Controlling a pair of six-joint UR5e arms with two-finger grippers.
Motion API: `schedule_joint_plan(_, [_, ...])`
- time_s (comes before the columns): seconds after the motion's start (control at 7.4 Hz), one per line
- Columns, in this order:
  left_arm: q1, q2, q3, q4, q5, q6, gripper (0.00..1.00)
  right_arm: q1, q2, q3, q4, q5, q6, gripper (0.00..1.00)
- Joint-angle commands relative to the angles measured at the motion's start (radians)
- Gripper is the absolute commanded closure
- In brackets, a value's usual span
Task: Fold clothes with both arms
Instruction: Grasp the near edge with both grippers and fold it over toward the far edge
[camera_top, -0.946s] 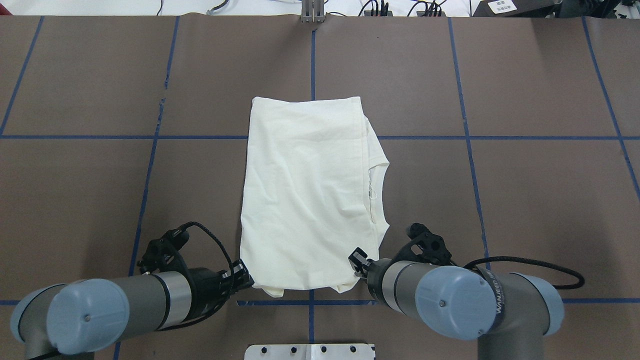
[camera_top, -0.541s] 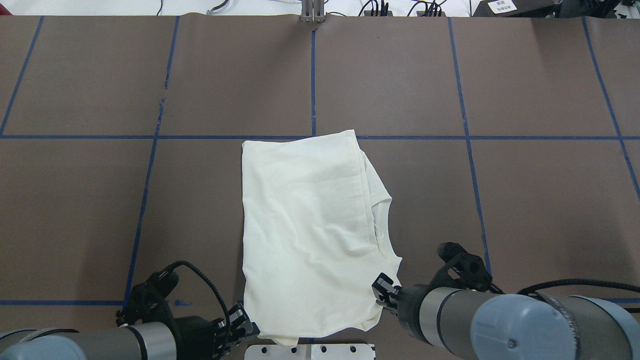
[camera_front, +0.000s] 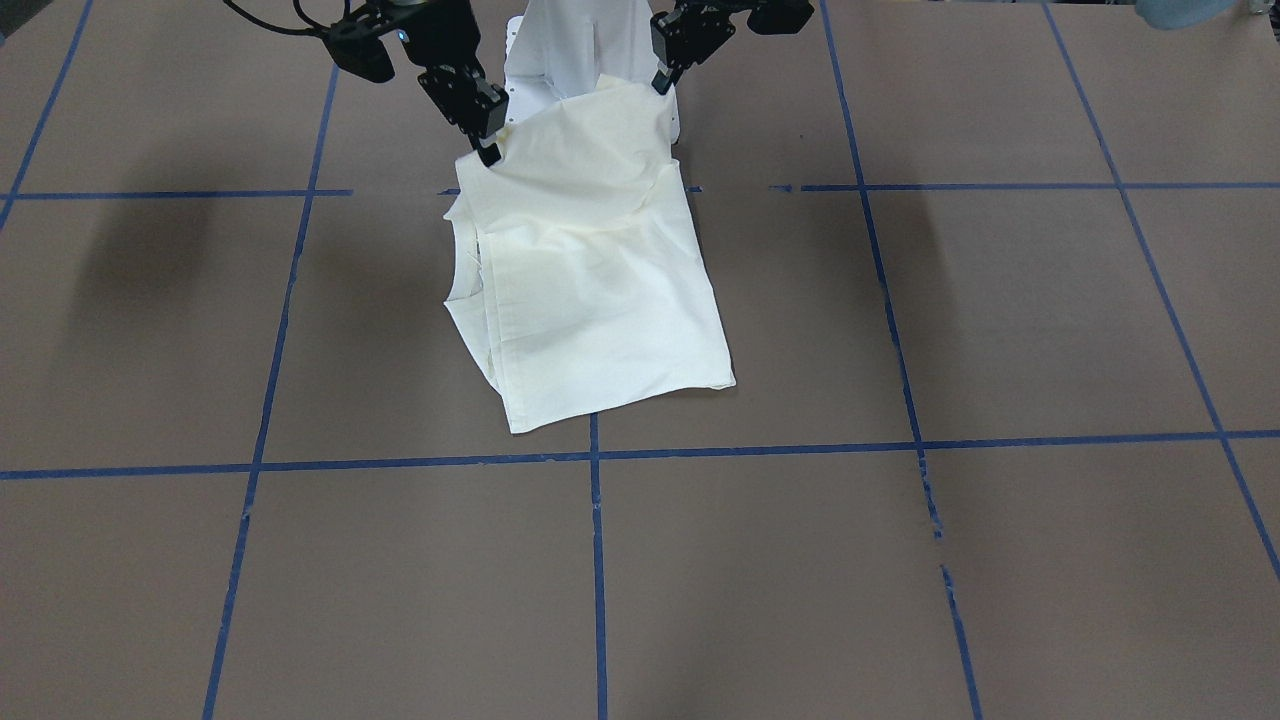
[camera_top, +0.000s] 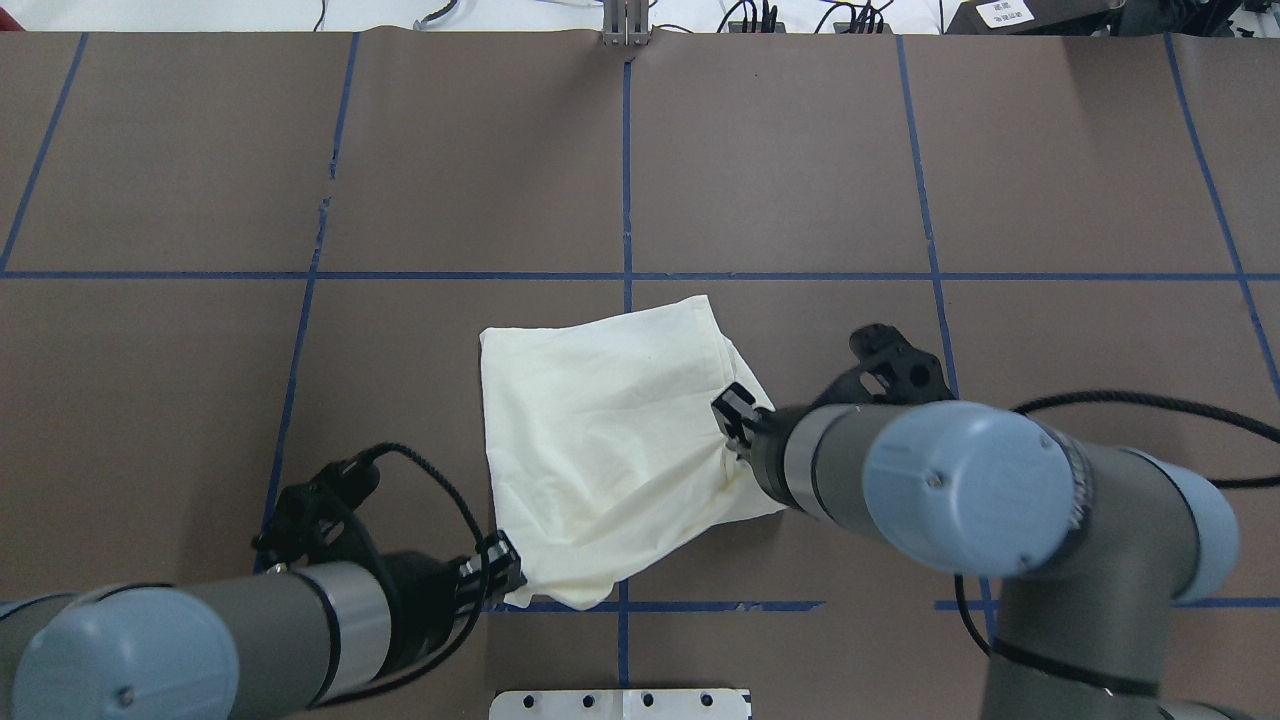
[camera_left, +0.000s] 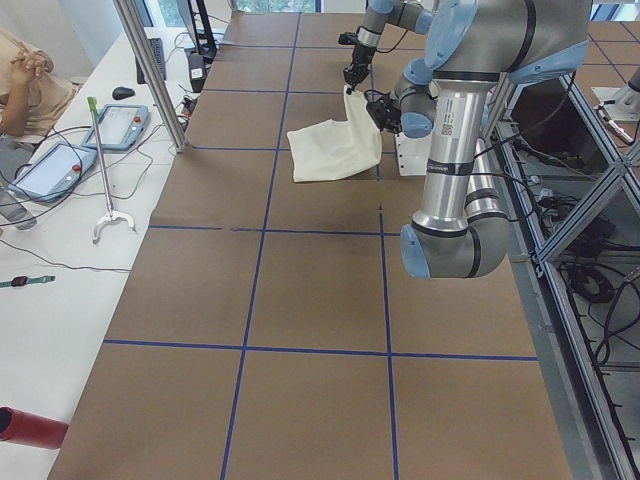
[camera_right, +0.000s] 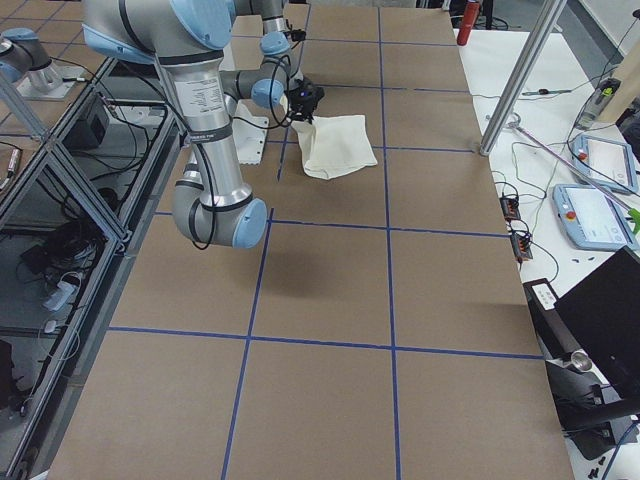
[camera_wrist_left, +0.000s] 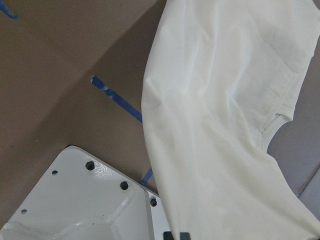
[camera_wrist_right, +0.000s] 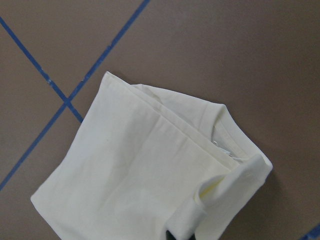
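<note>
Near the table's (camera_top: 200, 400) robot-side edge, left arm (camera_top: 300, 620) and right arm (camera_top: 900, 480) jaws clamp shirt (camera_top: 600, 430) corners; right's ahead, fold might skew.

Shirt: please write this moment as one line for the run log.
phase: fold in progress | left gripper: shut on shirt corner | right gripper: shut on other corner | robot-side edge: lifted | far edge: on table
</note>
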Motion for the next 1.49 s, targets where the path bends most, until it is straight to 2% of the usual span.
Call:
schedule_joint_plan(0.0, [-0.182, -0.07, 0.169, 0.007, -0.054, 0.178, 1.0, 0.113, 0.07, -0.199, 0.093, 0.053, -0.083, 1.0])
schedule_joint_plan(0.14, [-0.256, -0.07, 0.235, -0.005, -0.055, 0.277, 1.0, 0.12, 0.076, -0.299, 0.22, 0.055, -0.082, 1.0])
schedule_joint_plan(0.27, [-0.307, -0.072, 0.29, -0.019, -0.065, 0.336, 1.0, 0.138, 0.102, -0.373, 0.276, 0.058, -0.083, 1.0])
schedule_joint_plan(0.54, [-0.313, -0.096, 0.442, -0.17, -0.065, 0.35, 1.0, 0.176, 0.261, -0.598, 0.281, 0.104, -0.09, 1.0])
schedule_joint_plan(0.68, [-0.315, -0.125, 0.503, -0.192, -0.064, 0.35, 1.0, 0.184, 0.262, -0.651, 0.354, 0.106, -0.088, 1.0])
schedule_joint_plan(0.81, [-0.318, -0.127, 0.519, -0.213, -0.062, 0.35, 1.0, 0.189, 0.264, -0.704, 0.419, 0.106, -0.088, 1.0])
schedule_joint_plan(0.95, [-0.323, -0.127, 0.536, -0.235, -0.061, 0.352, 1.0, 0.199, 0.264, -0.716, 0.441, 0.106, -0.088, 1.0])
schedule_joint_plan(1.08, [-0.374, -0.144, 0.536, -0.249, -0.068, 0.356, 1.0, 0.201, 0.264, -0.719, 0.441, 0.106, -0.088, 1.0])
schedule_joint_plan(1.22, [-0.429, -0.146, 0.535, -0.278, -0.167, 0.429, 0.56, 0.202, 0.264, -0.72, 0.441, 0.106, -0.088, 1.0])
schedule_joint_plan(1.35, [-0.433, -0.109, 0.523, -0.316, -0.255, 0.501, 0.55, 0.204, 0.264, -0.72, 0.443, 0.106, -0.09, 1.0])
